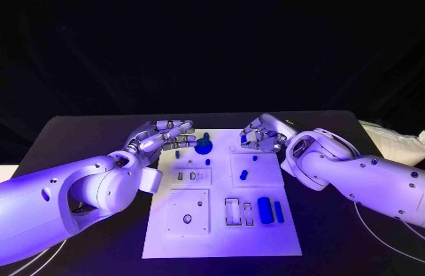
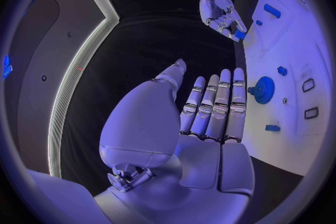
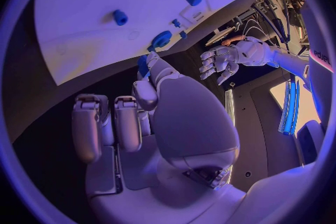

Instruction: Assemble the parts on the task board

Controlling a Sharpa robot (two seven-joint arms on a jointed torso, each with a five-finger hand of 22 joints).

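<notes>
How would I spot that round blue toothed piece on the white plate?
Find the white task board mid-table. At its far edge, between the two hands, sits the blue gear. It is the one round, toothed part; the other blue pieces are pegs and bars.

White arms (image 1: 80, 190) — silver hands (image 1: 164, 134) (dark screws, thin cables).

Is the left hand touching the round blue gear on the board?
Apart. In the left wrist view the left hand is flat and open, and white board shows between its fingertips and the blue gear.
</notes>
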